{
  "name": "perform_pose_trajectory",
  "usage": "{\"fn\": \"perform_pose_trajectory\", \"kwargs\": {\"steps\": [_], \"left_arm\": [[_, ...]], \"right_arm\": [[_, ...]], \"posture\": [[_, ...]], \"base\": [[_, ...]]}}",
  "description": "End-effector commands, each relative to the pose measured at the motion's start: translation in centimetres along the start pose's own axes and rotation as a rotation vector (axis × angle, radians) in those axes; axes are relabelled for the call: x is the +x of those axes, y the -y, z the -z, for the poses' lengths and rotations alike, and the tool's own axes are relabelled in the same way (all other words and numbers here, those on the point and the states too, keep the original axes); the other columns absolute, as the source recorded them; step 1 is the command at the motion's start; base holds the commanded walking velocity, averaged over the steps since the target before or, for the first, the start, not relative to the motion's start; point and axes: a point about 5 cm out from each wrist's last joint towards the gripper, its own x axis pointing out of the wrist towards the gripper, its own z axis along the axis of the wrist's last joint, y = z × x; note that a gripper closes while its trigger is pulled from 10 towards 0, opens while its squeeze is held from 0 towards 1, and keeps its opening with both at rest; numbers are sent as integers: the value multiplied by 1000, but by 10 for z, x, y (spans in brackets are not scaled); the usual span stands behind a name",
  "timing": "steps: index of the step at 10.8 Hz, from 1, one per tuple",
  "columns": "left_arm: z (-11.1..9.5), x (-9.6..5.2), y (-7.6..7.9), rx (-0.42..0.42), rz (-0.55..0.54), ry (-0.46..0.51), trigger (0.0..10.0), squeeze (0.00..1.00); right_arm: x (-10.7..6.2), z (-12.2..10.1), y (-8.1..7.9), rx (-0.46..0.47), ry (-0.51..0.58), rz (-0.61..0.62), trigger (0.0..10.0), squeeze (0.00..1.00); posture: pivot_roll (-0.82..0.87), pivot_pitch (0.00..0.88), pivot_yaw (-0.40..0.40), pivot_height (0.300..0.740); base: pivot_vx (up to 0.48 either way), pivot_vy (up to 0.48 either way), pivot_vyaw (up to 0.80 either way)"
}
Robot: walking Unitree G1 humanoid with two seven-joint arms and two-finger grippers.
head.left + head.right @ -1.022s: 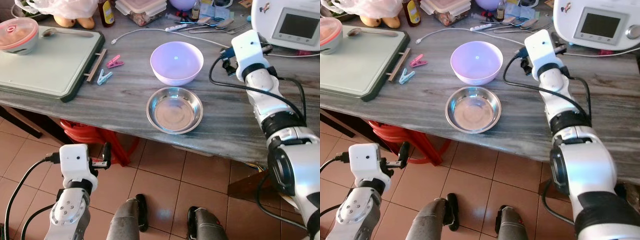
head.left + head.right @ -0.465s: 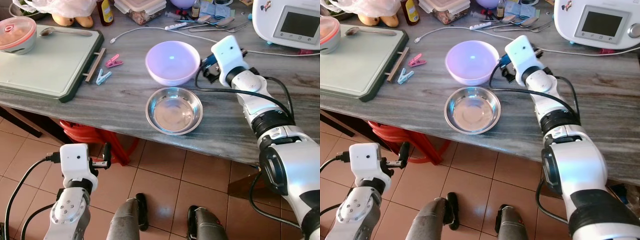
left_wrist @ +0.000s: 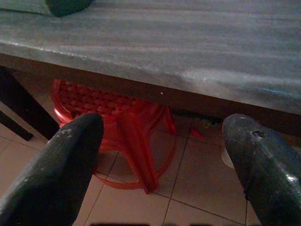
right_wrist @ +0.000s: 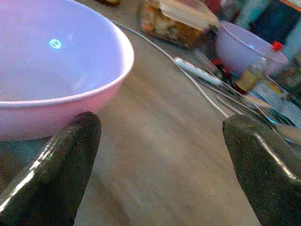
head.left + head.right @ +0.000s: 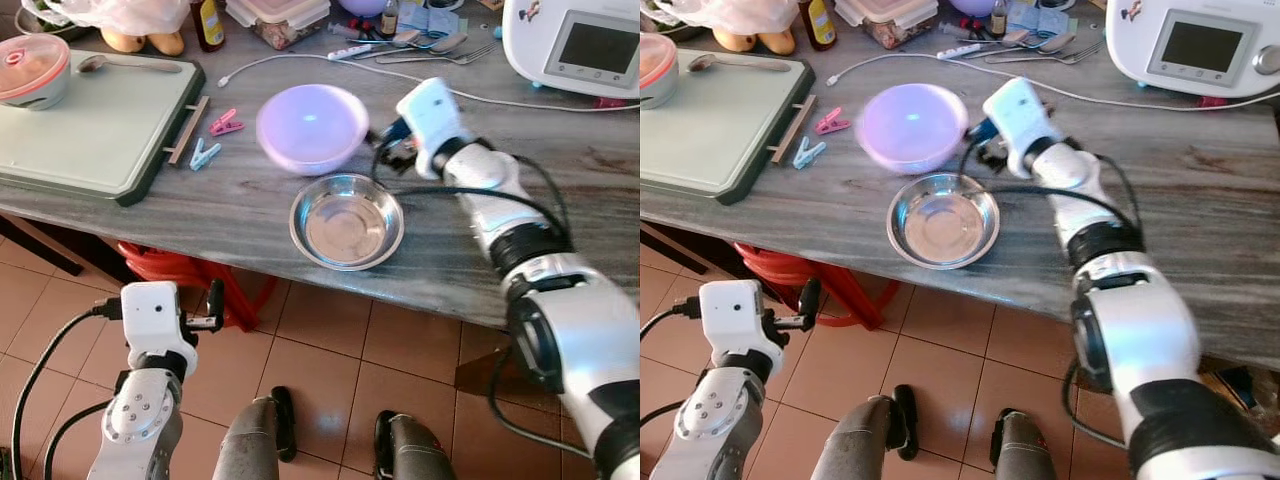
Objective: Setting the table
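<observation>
At the far left of the grey table (image 5: 250, 200), a green tray (image 5: 100, 125) is lying with a lidded pot (image 5: 35, 70) and a spoon (image 5: 125, 64) on its far edge. Just right of the tray, a pink peg (image 5: 227, 123) and a blue peg (image 5: 207, 154) are lying close together.

Below the near table edge, the left gripper (image 5: 212, 305) is hanging over the tiled floor (image 5: 330, 340), its two black fingers (image 3: 56, 174) standing wide apart and gripping nothing. Its wrist view is looking under the table at a red stool (image 3: 122, 136).

Near the middle of the table, a pink bowl (image 5: 312, 128) is looking blurred and tilted, with a metal bowl (image 5: 347, 220) sitting just on its near side, close to the table's edge.

The right gripper (image 5: 385, 145) is reaching over the table, just beside the right side of the pink bowl. In its wrist view the fingers (image 4: 51, 165) are spread wide with nothing between them, and one finger is sitting right against the outside of the bowl's wall; whether it is touching cannot be made out.

Farther back, a white cable (image 5: 300, 60) is running across the table toward a white appliance (image 5: 575, 45) at the far right, with cutlery (image 5: 430, 48), a food box (image 5: 280, 20) and bottles (image 5: 208, 22) along the far edge.
</observation>
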Motion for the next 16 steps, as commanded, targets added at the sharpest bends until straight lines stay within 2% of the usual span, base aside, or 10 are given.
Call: {"fn": "perform_pose_trajectory", "kwargs": {"steps": [1,2,6,7,10,11,14,16], "left_arm": [[5,-2,-3,13,-13,-22,10000,0],[5,0,-1,12,-11,-21,10000,0],[3,8,3,-3,-9,-2,10000,0],[2,15,6,-15,-6,15,10000,0],[1,25,10,-30,-2,38,10000,0],[0,29,11,-36,-6,52,10000,0],[0,35,14,-46,-5,68,10000,0],[0,36,15,-47,-2,72,10000,0]], "right_arm": [[1,-2,-5,-11,24,-27,10000,631],[-1,0,-6,-9,27,-37,10000,561],[-13,12,-1,24,28,-47,10000,471],[-24,20,-2,55,43,-121,10000,408],[-32,21,-4,41,75,-179,10000,388],[-39,17,-5,4,97,-222,10000,361],[-55,14,-1,-29,114,-213,10000,349],[-63,15,-7,-4,106,-244,10000,341]], "posture": [[106,274,87,740],[97,264,84,740],[76,233,75,740],[55,202,65,740],[39,166,54,740],[30,150,48,740],[10,135,46,740],[4,135,48,740]], "base": [[0,0,0],[0,0,0],[0,0,0],[0,0,0],[0,0,0],[0,0,0],[0,0,0],[0,0,0]]}}
